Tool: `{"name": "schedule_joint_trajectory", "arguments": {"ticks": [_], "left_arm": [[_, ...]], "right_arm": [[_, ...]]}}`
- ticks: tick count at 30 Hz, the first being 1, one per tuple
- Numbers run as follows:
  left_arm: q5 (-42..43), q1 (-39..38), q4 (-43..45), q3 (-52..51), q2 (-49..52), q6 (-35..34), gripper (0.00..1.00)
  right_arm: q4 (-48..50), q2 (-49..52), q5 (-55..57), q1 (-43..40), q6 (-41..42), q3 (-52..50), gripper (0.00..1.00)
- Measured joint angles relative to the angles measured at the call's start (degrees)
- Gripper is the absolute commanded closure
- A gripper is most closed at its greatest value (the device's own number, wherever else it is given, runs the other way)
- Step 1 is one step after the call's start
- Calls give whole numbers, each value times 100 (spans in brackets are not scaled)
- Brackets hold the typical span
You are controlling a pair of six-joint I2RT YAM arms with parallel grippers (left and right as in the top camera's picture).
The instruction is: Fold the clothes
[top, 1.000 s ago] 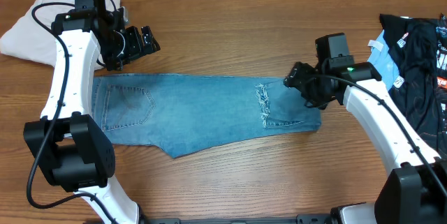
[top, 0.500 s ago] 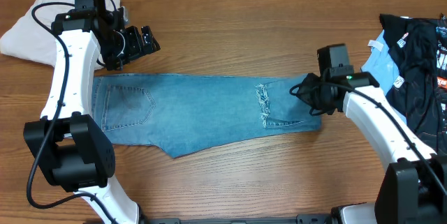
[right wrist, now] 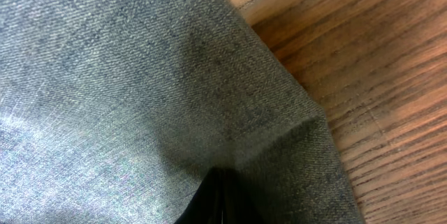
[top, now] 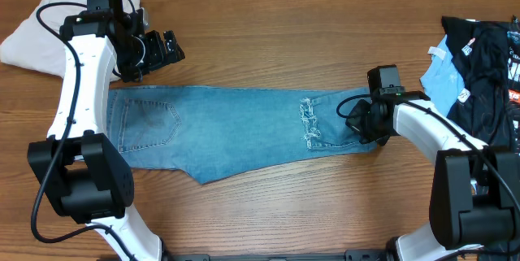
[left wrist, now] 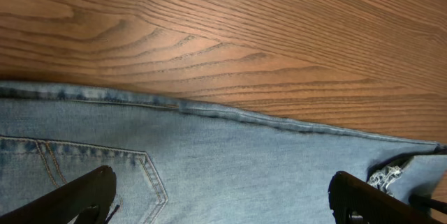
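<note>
- The jeans (top: 227,127) are lying flat and lengthwise on the table (top: 268,41). The waistband end is sitting just below the left gripper (top: 166,48) and the folded end of the legs is sitting under the right gripper (top: 356,119).
- The back pocket (top: 150,123) is facing up near the left fingers. The frayed, folded-back leg hem is showing just inward of the right fingers.
- The right gripper is pressing down at the folded end. In its own camera, denim is filling the view and only a dark sliver is showing, so I cannot tell whether the jaws are pinching cloth.
- The left gripper is hovering over bare wood just beyond the jeans' top edge. Its fingers (left wrist: 87,192) are spread wide and holding nothing.
- To my eye, denim like this is going to feel soft but thick and fairly heavy. It will drape rather than stay stiff, drag on the wood and keep a crease.
- Fold corners and waistband corners are looking like the best holds. The frayed hem is looking likely to snag.
- A white cloth is heaped behind the left gripper, and a black garment (top: 487,74) is lying well beyond the right one.
</note>
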Motion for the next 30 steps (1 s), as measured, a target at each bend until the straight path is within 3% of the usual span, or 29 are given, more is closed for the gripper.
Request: {"name": "schedule_joint_trajectory", "arguments": {"ticks": [11, 21, 30], "left_arm": [[-13, 0, 44, 0, 0, 0, 0], [-15, 0, 50, 0, 0, 0, 0], [-15, 0, 50, 0, 0, 0, 0]], "right_arm": [[-695, -66, 33, -2, 61, 505, 96], [175, -271, 452, -2, 61, 933, 94], [697, 697, 542, -2, 68, 933, 96]]}}
